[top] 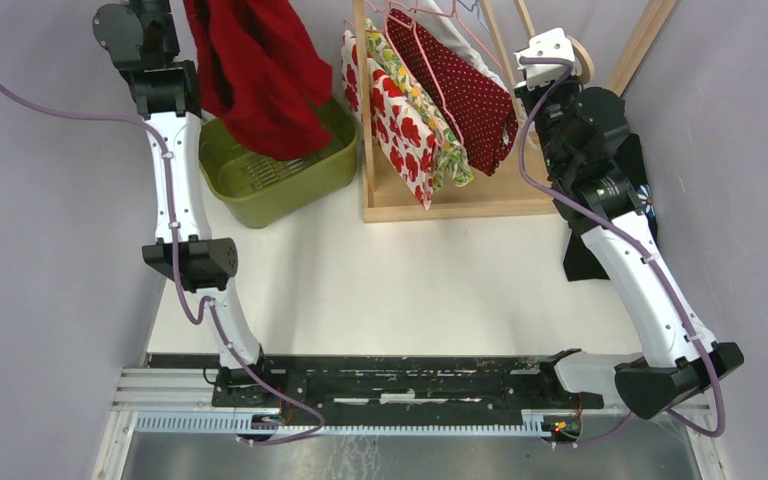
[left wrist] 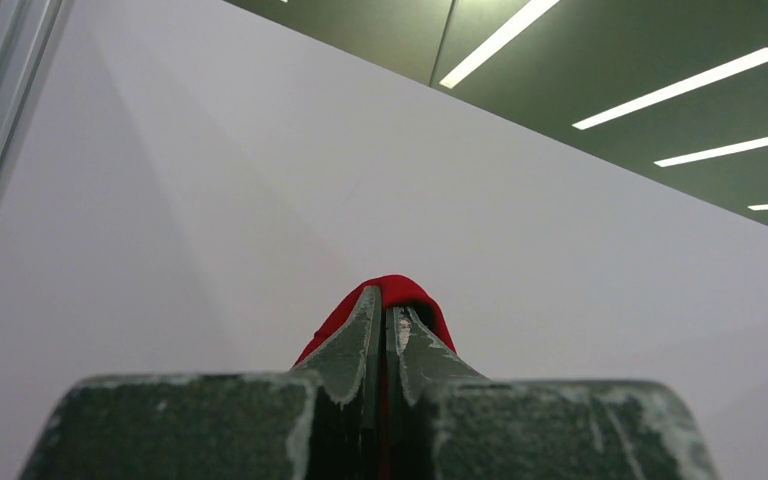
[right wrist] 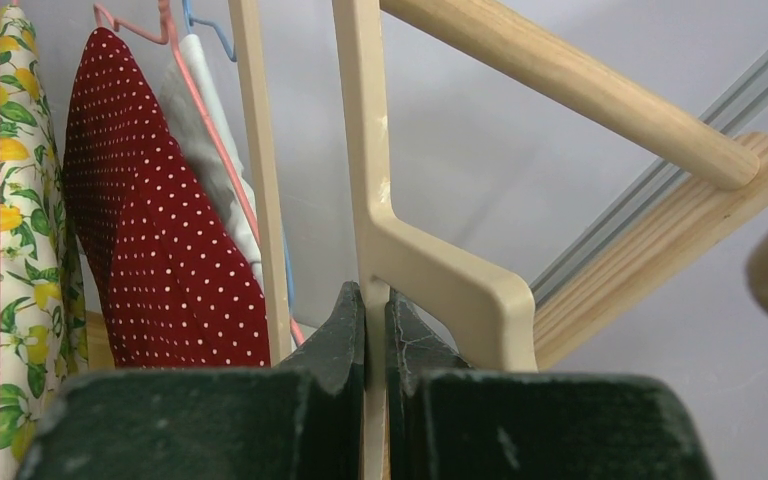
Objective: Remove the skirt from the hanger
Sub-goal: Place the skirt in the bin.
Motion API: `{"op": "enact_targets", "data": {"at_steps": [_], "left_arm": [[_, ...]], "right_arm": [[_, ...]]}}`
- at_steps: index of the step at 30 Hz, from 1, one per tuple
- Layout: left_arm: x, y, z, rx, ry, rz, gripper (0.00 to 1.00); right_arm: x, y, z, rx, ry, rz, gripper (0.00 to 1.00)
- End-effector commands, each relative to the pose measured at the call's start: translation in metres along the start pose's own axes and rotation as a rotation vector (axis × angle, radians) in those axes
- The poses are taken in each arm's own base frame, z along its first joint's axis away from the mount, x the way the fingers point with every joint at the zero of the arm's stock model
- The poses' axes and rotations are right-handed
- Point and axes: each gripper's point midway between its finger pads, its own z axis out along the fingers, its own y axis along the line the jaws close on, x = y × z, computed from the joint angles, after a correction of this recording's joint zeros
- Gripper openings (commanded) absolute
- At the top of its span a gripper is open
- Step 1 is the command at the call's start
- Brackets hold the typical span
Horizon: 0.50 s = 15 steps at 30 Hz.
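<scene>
The left hand (left wrist: 388, 304) is clenched on a fold of the red skirt (left wrist: 398, 284), pinching it high up with only a small hump of cloth showing past the fingertips. From that grip the skirt (top: 260, 80) hangs straight down, long axis vertical. Its lower end is over the olive-green plastic basin (top: 332, 160) on the desk (top: 410, 280); I can't tell from above whether the hem touches it. So the skirt lies directly below the left hand, and a release there looks like it would drop it into the basin.

The right hand (right wrist: 376, 305) is well apart from it, clenched on a bare cream hanger (right wrist: 440, 285) beside the wooden rack (top: 460, 208). No red cloth shows on the hanger, so the skirt looks already free of it.

The skirt is plain, deep red, soft and bunched into heavy folds.
</scene>
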Motion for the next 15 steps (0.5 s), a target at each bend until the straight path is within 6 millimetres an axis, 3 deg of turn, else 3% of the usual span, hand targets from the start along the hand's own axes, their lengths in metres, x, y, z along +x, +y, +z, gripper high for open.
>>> {"op": "enact_targets", "data": {"at_steps": [1, 4, 7, 11, 15], "left_arm": [[-0.031, -0.014, 0.002, 0.051, -0.082, 0.039, 0.03], [0.012, -0.007, -0.008, 0.063, 0.06, 0.055, 0.03], [0.073, 0.01, -0.037, 0.049, 0.264, 0.076, 0.03], [0.14, 0.037, -0.096, 0.01, 0.521, 0.111, 0.03], [0.182, 0.048, -0.158, -0.003, 0.71, 0.09, 0.03]], "right_arm": [[-0.011, -0.018, 0.001, 0.066, -0.04, 0.028, 0.01], [-0.007, -0.017, 0.001, 0.061, -0.032, 0.026, 0.01], [-0.001, -0.014, 0.001, 0.052, -0.024, 0.026, 0.01], [0.0, -0.015, -0.002, 0.05, -0.024, 0.026, 0.01], [-0.002, -0.018, -0.005, 0.056, -0.029, 0.016, 0.01]]}}
